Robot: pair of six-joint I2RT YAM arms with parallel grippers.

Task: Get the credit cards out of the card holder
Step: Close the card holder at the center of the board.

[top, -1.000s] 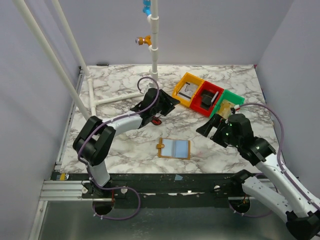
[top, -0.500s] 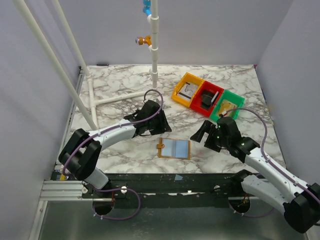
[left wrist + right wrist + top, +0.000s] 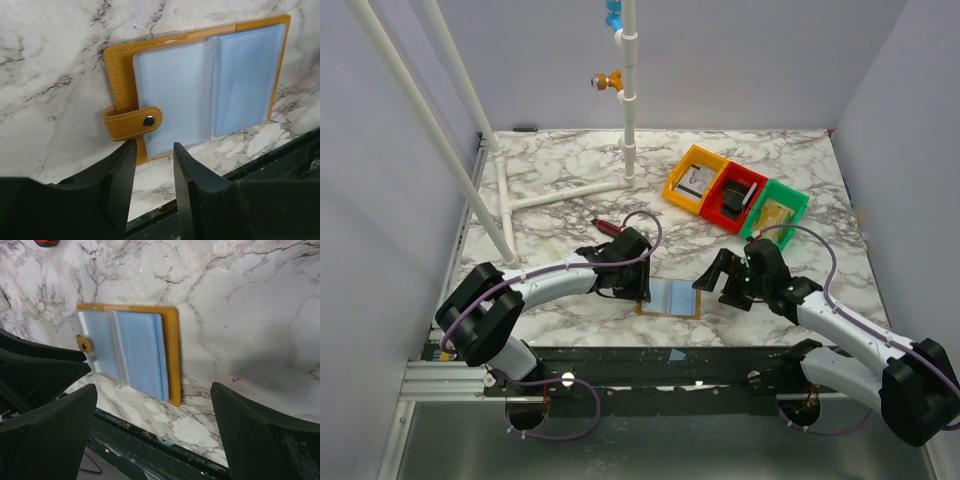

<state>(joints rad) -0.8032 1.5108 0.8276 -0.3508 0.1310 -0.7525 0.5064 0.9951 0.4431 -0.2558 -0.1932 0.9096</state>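
White, grey-veined marble tabletop (image 3: 550, 190). You see the tan leather card holder (image 3: 200, 90) lying open on it, clear blue sleeves upward, between the two grippers. The left gripper (image 3: 152, 147) holds its jaws narrowly apart, with the snap strap (image 3: 132, 122) just ahead of the gap. The right gripper (image 3: 152, 390) has its jaws spread wide, and the holder lies ahead between them.

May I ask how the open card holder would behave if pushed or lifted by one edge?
Probably floppy: the card holder lies open flat, with thin plastic sleeves that would likely bend. It looks light, so a push may slide it on the smooth table.
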